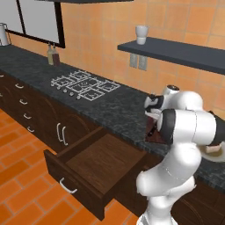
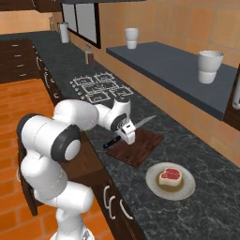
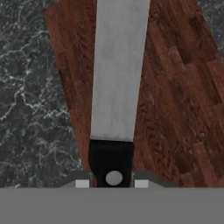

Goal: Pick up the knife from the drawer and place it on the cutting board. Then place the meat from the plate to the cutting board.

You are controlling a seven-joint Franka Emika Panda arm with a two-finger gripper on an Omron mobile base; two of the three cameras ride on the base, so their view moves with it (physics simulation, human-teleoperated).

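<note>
My gripper (image 2: 127, 134) is shut on the knife (image 2: 146, 122), gripping it by the black handle (image 3: 111, 159). The grey blade (image 3: 118, 65) reaches out over the reddish-brown cutting board (image 2: 143, 146), with the tip tilted up and past the board's far edge. In the hand view the board (image 3: 179, 92) lies right under the blade. The meat (image 2: 169, 176) rests on the beige plate (image 2: 183, 190), to the right of the board. The wide drawer (image 1: 103, 160) stands pulled out with its inside bare. The arm hides most of the board in the left base view.
A stove top (image 1: 85, 84) lies left of the board on the dark counter (image 2: 206, 164). A shelf (image 2: 178, 70) above carries two white cups (image 2: 207, 65). Two bottles (image 1: 52, 55) and a paper towel roll stand further left. The open drawer juts over the floor.
</note>
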